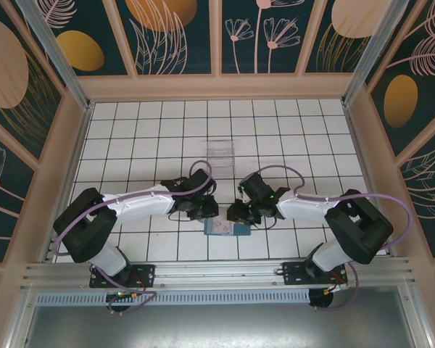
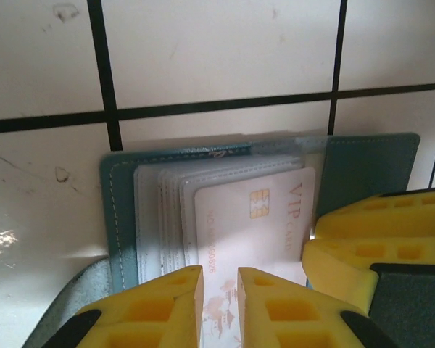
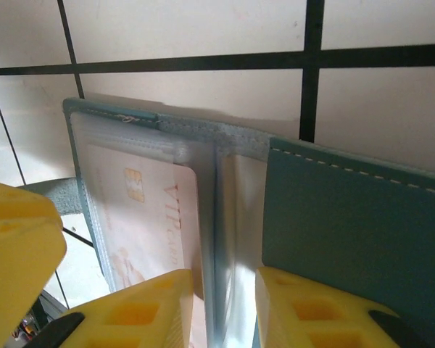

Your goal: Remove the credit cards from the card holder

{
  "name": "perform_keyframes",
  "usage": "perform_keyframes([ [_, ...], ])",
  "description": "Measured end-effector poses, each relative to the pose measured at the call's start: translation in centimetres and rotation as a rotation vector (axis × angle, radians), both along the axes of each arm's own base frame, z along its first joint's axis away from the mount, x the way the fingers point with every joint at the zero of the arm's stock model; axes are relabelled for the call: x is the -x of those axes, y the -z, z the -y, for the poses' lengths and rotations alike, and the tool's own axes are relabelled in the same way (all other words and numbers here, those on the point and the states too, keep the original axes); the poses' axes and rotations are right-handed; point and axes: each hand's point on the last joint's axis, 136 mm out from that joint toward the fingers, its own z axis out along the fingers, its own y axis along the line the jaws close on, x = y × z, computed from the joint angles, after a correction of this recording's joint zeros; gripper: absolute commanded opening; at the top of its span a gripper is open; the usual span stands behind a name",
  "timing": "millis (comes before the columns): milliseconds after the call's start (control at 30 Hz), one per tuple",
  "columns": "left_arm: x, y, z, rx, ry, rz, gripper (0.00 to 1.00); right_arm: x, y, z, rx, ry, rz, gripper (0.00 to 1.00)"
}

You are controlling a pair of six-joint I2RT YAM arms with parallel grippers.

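The card holder (image 1: 221, 229) lies open on the tiles near the front edge, slate-blue (image 2: 362, 167) (image 3: 348, 225), with clear sleeves inside. A whitish credit card (image 2: 254, 217) (image 3: 148, 210) marked VIP lies in the sleeves on its left half. My left gripper (image 1: 203, 212) (image 2: 220, 279) hangs low over that card, jaws a narrow gap apart, and the card's print shows through the gap. My right gripper (image 1: 241, 213) (image 3: 225, 290) stands over the spine, jaws a little apart, with a clear sleeve leaf rising between them. One of its fingers (image 2: 377, 239) rests on the right half.
A clear plastic box (image 1: 221, 154) sits several tiles behind the card holder. Wooden walls enclose the white tiled table (image 1: 312, 138) at the back and both sides. The two grippers stand close together, almost touching over the wallet.
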Motion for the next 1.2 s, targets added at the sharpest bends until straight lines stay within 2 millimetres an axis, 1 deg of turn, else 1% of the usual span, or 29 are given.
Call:
perform_keyframes([
  [200, -0.2, 0.5, -0.7, -0.043, -0.014, 0.010, 0.29, -0.1, 0.2, -0.1, -0.001, 0.000, 0.001, 0.25],
  [333, -0.1, 0.8, -1.0, -0.057, -0.015, 0.012, 0.31, -0.2, 0.3, -0.2, 0.000, 0.000, -0.001, 0.25],
  [467, 0.3, 1.4, -1.3, -0.071, -0.006, 0.003, 0.31, -0.2, 0.3, -0.2, -0.002, -0.001, 0.002, 0.25],
  [700, 0.8, 2.4, -1.7, -0.088, 0.005, -0.009, 0.22, -0.6, -0.3, -0.4, 0.002, -0.004, 0.014, 0.31],
  [900, 0.7, 2.5, -1.7, -0.086, 0.004, -0.003, 0.18, -1.0, -1.6, -0.5, -0.016, 0.000, 0.046, 0.31],
  [1067, 0.7, 2.5, -1.7, -0.086, 0.004, -0.002, 0.17, -1.0, -1.9, -0.7, -0.030, -0.001, 0.048, 0.28],
  [1200, 0.8, 2.6, -1.7, -0.087, 0.004, -0.002, 0.21, -1.0, -1.8, -0.9, -0.051, -0.001, 0.051, 0.27],
])
